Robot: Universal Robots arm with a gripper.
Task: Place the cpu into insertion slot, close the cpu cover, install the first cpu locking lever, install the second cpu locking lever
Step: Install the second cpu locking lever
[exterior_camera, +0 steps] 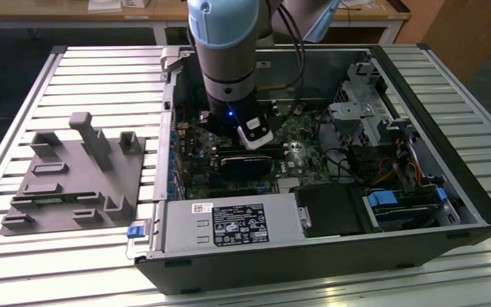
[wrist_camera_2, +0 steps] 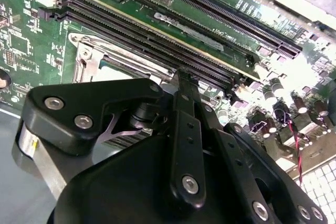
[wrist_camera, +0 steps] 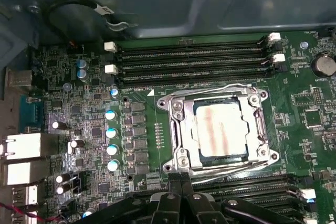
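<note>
The cpu [wrist_camera: 218,129], dull silver with a reddish smear, lies flat in the insertion slot on the green motherboard. The silver cpu cover [wrist_camera: 180,129] is down around it, its window framing the chip. Thin wire levers lie along two opposite sides of the cover, one [wrist_camera: 210,88] by the memory slots and one [wrist_camera: 231,166] on the gripper's side. My black gripper [wrist_camera: 180,182] is shut, its fingertips just beside the cover's edge near that lever's end. In the second wrist view the gripper [wrist_camera_2: 181,80] reaches over the cover [wrist_camera_2: 97,56]. In the exterior view the gripper [exterior_camera: 247,142] is down inside the computer case.
Long black memory slots [wrist_camera: 194,59] run along both sides of the socket. Blue-topped capacitors [wrist_camera: 111,132] and metal ports [wrist_camera: 26,150] stand close by, and a black cable [wrist_camera: 79,6] loops at the case wall. A grey fixture [exterior_camera: 66,173] lies outside the case, and a power supply [exterior_camera: 228,224] sits inside it.
</note>
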